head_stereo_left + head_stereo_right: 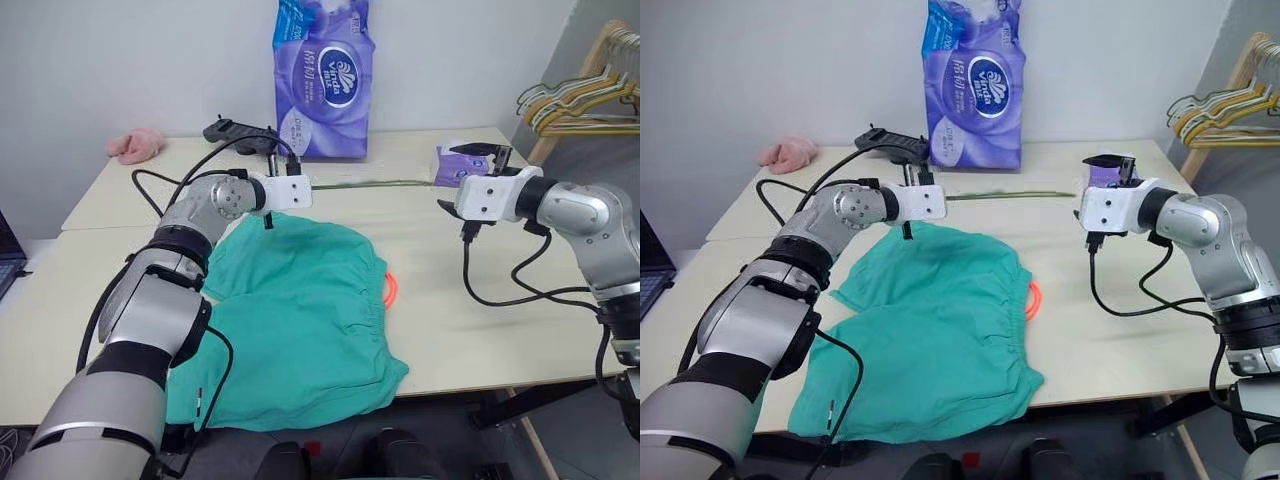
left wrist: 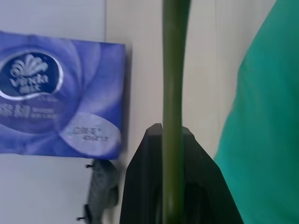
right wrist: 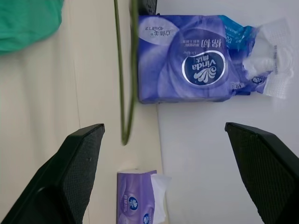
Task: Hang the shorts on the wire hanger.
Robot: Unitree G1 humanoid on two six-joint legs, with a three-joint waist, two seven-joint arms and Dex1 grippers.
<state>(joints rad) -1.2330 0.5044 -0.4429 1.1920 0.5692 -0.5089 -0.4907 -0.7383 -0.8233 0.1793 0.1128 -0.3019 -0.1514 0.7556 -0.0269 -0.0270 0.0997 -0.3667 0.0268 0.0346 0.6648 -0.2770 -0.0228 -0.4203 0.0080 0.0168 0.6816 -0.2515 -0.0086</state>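
The teal-green shorts (image 1: 300, 310) lie spread on the table in front of me, with the orange drawstring (image 1: 392, 287) poking out at their right side. My left gripper (image 1: 308, 186) hovers just beyond their far edge, shut on one end of the thin olive wire hanger (image 1: 370, 183). In the left wrist view the wire hanger (image 2: 173, 93) runs straight out from between the closed fingers. Its thin length stretches right towards my right gripper (image 1: 485, 152). That gripper (image 3: 163, 128) is open, and the wire hanger (image 3: 122, 70) ends a little ahead of it, untouched.
A tall purple tissue pack (image 1: 323, 80) stands at the back against the wall, and a small purple tissue packet (image 1: 452, 165) lies by the right gripper. A pink fluffy cloth (image 1: 135, 145) and a black device (image 1: 240, 133) sit far left. Several hangers (image 1: 580, 100) hang on a wooden rack at the right.
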